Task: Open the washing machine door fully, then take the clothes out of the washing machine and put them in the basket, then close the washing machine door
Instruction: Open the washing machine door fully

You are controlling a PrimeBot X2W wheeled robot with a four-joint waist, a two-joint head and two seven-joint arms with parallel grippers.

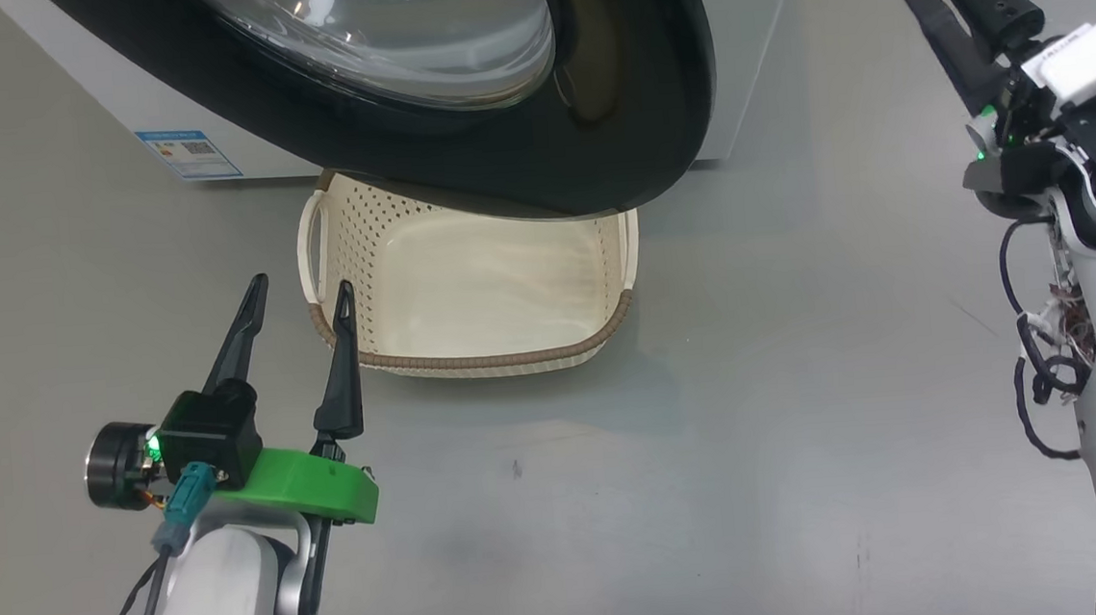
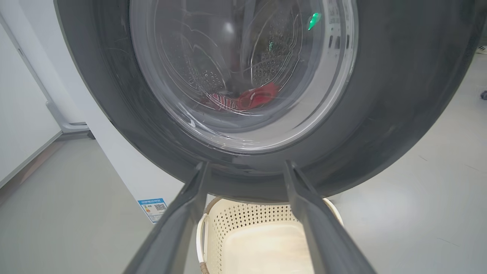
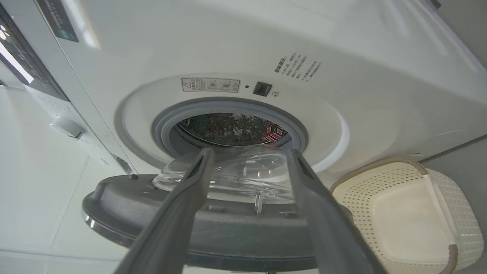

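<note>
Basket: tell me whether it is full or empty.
Empty. The basket shows only its bare cream floor; the red clothes lie inside the washing machine.

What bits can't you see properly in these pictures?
Clothes: in the right wrist view, just a red patch shows; the door hides the rest.
Clothes, left wrist view: blurry through the door, so I can't count them.
Basket: in the head view, its far end is hidden under the door.
Blue sticker: in the head view, the print is too small to read.
</note>
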